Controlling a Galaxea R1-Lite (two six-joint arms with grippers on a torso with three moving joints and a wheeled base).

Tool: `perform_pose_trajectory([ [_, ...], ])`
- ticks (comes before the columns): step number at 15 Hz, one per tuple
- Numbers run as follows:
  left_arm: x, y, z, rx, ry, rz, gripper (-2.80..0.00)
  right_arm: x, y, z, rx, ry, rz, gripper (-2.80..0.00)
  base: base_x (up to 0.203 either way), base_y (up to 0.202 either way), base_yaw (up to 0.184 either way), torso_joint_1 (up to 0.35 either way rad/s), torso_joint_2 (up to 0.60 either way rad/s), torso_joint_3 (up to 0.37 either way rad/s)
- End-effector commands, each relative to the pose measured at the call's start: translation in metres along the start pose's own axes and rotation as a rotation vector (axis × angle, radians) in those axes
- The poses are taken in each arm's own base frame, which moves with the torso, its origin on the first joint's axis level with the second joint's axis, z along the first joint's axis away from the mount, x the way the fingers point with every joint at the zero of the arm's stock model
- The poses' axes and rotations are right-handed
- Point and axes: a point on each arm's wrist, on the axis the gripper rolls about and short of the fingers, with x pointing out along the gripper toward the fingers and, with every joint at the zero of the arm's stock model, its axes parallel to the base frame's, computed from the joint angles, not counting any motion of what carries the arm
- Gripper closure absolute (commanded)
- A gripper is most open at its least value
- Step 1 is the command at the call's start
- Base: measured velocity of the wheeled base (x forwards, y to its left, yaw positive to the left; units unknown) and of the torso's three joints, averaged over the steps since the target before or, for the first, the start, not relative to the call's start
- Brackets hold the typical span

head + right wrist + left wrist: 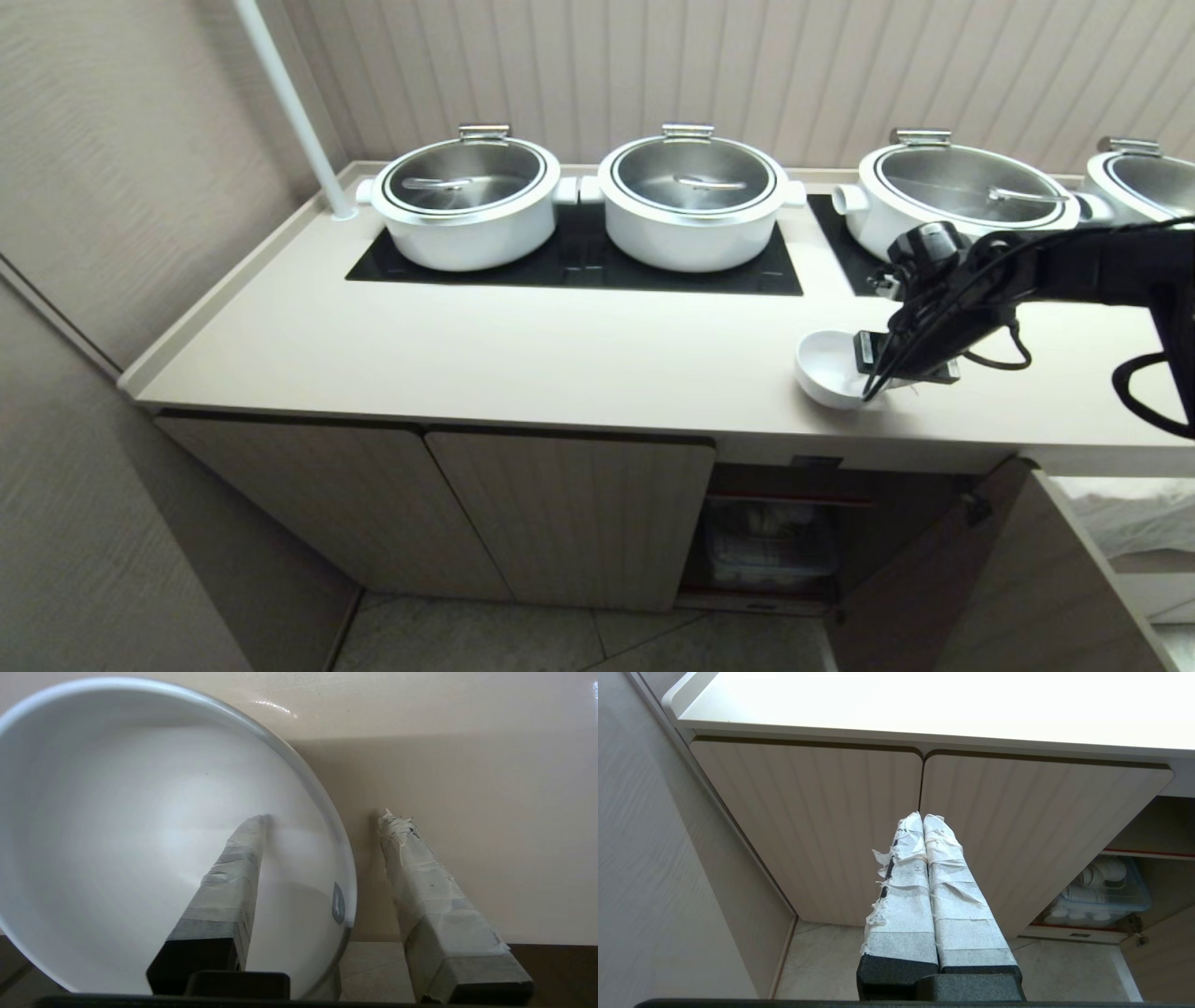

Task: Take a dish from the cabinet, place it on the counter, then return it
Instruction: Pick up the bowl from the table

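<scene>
Four large white pots with steel lids stood in a row at the back: the left pot and second pot side by side on one black panel, the third pot and fourth pot further right. A white pole rose near the left pot. A clear plastic bin held white crockery.

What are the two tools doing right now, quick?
Left tool: closed, empty, parked facing the cabinet doors.
Right tool: open, fingers astride the dish rim on the counter, not clamped.

Head high above counter; wrists close.
</scene>
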Motion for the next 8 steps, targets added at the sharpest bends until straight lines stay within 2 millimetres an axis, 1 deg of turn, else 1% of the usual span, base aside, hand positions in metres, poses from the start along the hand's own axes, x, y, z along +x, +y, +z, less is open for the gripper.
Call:
perform_pose_trajectory([
  [1,0.0,0.0,-0.0002,-0.001,0.0,-0.001,0.0,0.0,0.001,-0.0001,0.008,0.0,0.0,0.0,0.0,0.0,0.0,0.0,0.0,0.0],
  [8,-0.0001,0.0,0.0002,-0.001,-0.001,0.001,0.0,-0.0035,0.001,0.0006,0.035,-0.006,-0.002,0.0,0.0,0.0,0.0,0.0,0.0,0.0],
])
